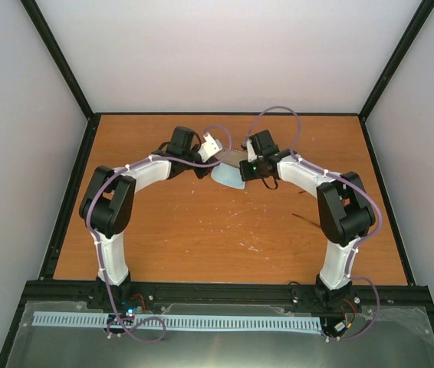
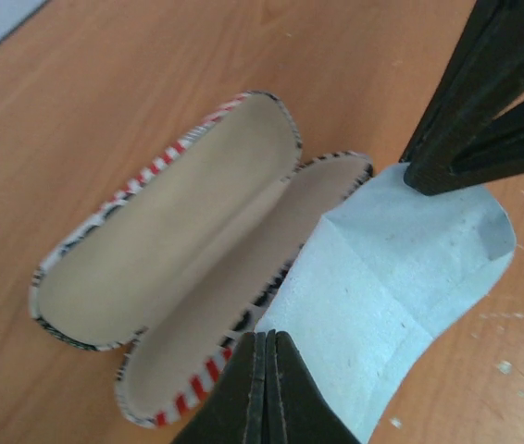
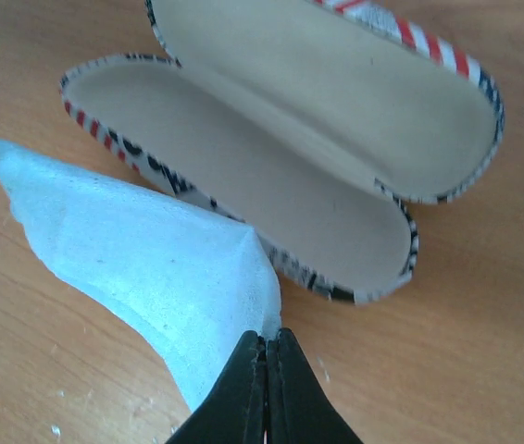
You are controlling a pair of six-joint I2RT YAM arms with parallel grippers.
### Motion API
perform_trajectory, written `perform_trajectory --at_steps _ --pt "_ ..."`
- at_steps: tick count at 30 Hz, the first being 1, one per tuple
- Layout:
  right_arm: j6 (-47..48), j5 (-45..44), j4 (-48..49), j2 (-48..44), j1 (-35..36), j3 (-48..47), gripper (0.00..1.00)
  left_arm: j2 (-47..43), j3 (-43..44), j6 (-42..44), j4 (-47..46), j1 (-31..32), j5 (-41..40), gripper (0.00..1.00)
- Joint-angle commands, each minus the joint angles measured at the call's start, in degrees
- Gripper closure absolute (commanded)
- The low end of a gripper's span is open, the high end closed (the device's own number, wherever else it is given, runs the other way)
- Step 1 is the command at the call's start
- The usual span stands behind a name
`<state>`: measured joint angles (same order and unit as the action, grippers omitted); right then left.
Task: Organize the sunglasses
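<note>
Blue cloth (image 2: 401,268) hangs stretched beside the open case (image 2: 169,240), along its length, with the left gripper (image 2: 264,370) and right gripper (image 3: 265,370) each pinching a corner; sunglasses unseen.

case (image 2: 169,213) lies open with both shells reachable from above, but cloth (image 2: 401,277) held by left gripper (image 2: 267,344) and right gripper (image 3: 264,342) overlaps one long rim, blocking that side

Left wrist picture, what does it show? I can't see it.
The left gripper and right gripper pinch opposite ends of a light blue cloth. Its edge overlaps an open, empty striped case on the wooden table.
</note>
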<state>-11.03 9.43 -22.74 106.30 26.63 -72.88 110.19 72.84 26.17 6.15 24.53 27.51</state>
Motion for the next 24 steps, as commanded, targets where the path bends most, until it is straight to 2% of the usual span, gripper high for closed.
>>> perform_trajectory --at_steps 1,15,24 --pt "1.8 -1.4 -1.7 3.3 0.4 -5.0 0.97 2.9 4.5 1.7 1.7 -2.0 0.8 0.99" --pt "3.2 -0.8 -4.9 10.9 -1.2 -15.1 0.97 10.9 13.1 2.5 5.0 -4.5 3.6 0.99" --pt "2.9 0.5 -5.6 15.5 -1.6 -16.8 0.97 14.3 15.7 2.3 5.9 -4.7 4.4 0.99"
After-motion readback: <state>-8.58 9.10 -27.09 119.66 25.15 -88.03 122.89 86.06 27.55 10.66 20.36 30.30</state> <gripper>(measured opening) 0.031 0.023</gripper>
